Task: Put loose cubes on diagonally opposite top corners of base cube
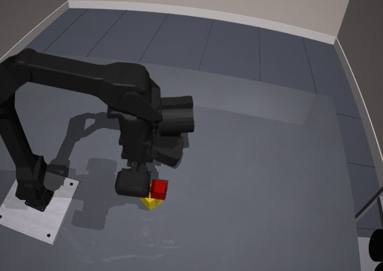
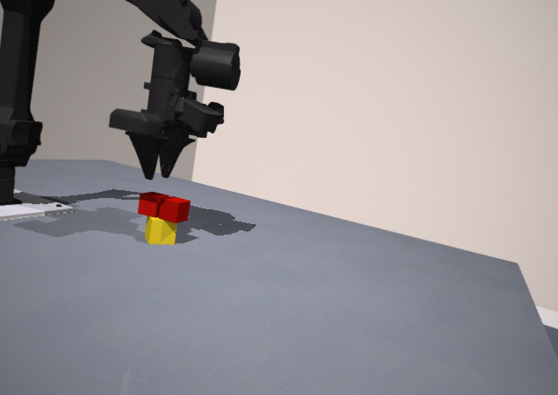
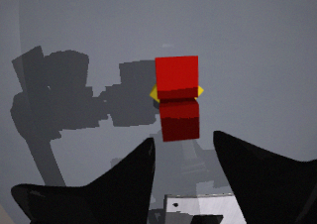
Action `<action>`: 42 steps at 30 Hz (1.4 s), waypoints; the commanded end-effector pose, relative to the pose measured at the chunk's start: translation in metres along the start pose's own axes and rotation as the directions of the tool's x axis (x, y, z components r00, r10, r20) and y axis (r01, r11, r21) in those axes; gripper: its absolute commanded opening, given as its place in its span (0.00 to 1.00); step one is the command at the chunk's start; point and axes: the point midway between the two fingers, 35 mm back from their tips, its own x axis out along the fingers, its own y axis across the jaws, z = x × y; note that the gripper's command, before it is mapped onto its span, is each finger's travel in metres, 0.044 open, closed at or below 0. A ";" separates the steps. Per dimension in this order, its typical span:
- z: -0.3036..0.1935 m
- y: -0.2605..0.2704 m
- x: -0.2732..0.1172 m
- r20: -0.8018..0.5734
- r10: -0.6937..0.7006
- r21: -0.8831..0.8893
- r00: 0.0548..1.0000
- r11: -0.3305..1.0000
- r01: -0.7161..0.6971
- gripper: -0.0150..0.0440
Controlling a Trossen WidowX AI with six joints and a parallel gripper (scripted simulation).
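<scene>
The yellow base cube (image 1: 150,204) (image 2: 160,232) (image 3: 154,93) stands on the table, mostly covered from above. One red cube (image 1: 159,189) (image 2: 174,210) (image 3: 176,75) sits level over its corner farther from the arm's base. The other red cube (image 2: 148,205) (image 3: 180,125) sits over the opposite corner, nearer the arm's base, and looks level; the gripper nearly hides it in the top view. A narrow dark seam runs between the red cubes; its exact width cannot be told. My gripper (image 2: 157,177) (image 3: 184,140) is open and empty, with its fingertips above the nearer red cube.
The arm's metal base plate (image 1: 63,210) (image 2: 33,210) (image 3: 198,201) lies on the table at the left of the top view. The arm's shadow falls around the stack. A dark stand with black round parts (image 1: 376,244) is at the right edge of the top view.
</scene>
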 end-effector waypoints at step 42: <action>-0.015 0.120 -0.027 -0.001 0.013 0.000 1.000 1.000 -0.013 0.93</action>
